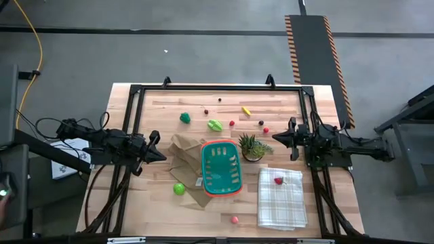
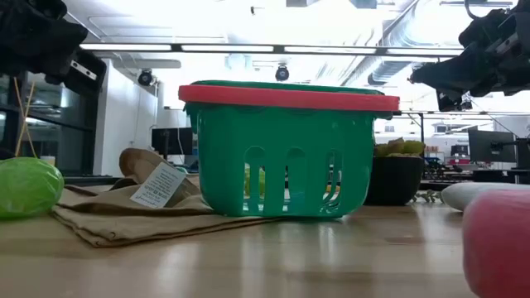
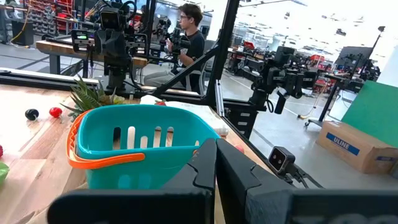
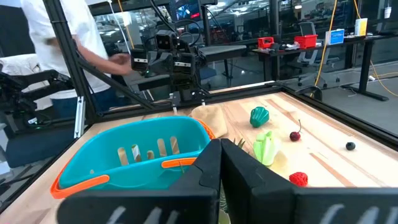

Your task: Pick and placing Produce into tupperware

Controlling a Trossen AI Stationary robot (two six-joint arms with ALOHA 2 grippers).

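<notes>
Two grippers wait with their fingers pressed together, holding nothing. The left gripper hangs over the left side of the table. The right gripper hangs over the right side, near the plant.

Between them sits the tub, partly on a brown cloth. It looks empty.

Toy food lies all around. A green ball rests just by the brown cloth. A leafy piece and a green lump lie behind the tub. A yellow piece and dark berries lie farther back. One red piece sits on the pale cloth.

These toys are probably light, hard and smooth. Round ones may roll or slip, so pinch them across the middle. The tub is likely light too and could slide if bumped.
</notes>
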